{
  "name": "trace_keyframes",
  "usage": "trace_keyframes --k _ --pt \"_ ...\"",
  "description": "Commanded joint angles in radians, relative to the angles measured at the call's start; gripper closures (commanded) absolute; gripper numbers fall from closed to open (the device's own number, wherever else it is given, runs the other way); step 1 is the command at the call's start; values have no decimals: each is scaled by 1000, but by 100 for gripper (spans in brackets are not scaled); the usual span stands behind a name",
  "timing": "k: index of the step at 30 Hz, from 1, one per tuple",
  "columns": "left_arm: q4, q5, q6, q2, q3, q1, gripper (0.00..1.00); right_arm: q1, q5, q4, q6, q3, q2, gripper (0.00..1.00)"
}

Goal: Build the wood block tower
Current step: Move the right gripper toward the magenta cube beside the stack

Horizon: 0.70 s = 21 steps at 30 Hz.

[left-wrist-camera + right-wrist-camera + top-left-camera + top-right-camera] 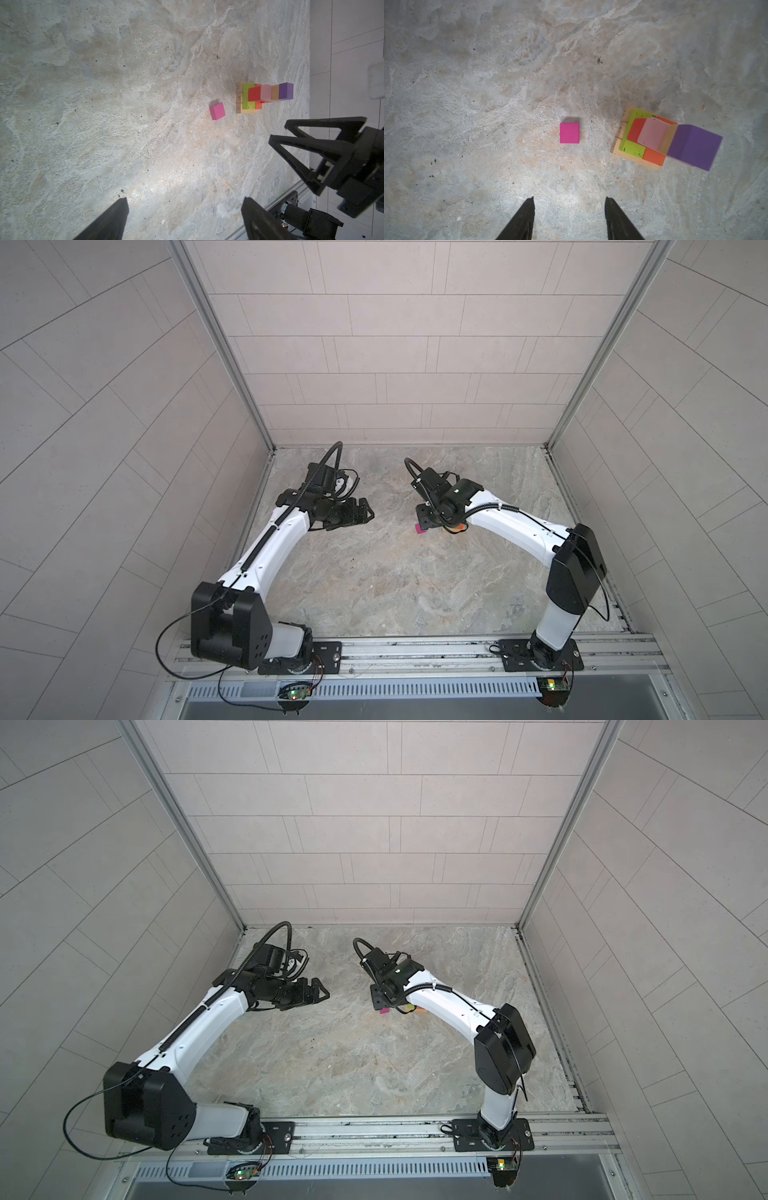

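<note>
While the magenta cube [569,133] lies loose on the desk [467,93] just beside the tower [643,145], not touching it, your right claw [569,198] hangs above it, jaws apart, empty. Your left claw [185,199] is also spread and empty, well away from the tower.

Risks: the tower looks tall and narrow, with the purple block [693,146] on top, so a brushing arm or an off-centre drop could topple it. A skewed pinch could flick the cube into the tower.

Room: bare desk all round the tower, with the side wall [353,62] well past it.
</note>
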State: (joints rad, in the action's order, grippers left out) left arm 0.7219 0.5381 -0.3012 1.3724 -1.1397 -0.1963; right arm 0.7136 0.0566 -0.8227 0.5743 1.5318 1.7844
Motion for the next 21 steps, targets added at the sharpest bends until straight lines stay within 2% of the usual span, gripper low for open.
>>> trace_keyframes --k 1,21 --pt "-4 3 -6 -29 12 8 8 7 8 4 -14 19 41 47" --pt "-6 12 -2 -27 12 9 8 -16 35 -29 -47 166 305 53"
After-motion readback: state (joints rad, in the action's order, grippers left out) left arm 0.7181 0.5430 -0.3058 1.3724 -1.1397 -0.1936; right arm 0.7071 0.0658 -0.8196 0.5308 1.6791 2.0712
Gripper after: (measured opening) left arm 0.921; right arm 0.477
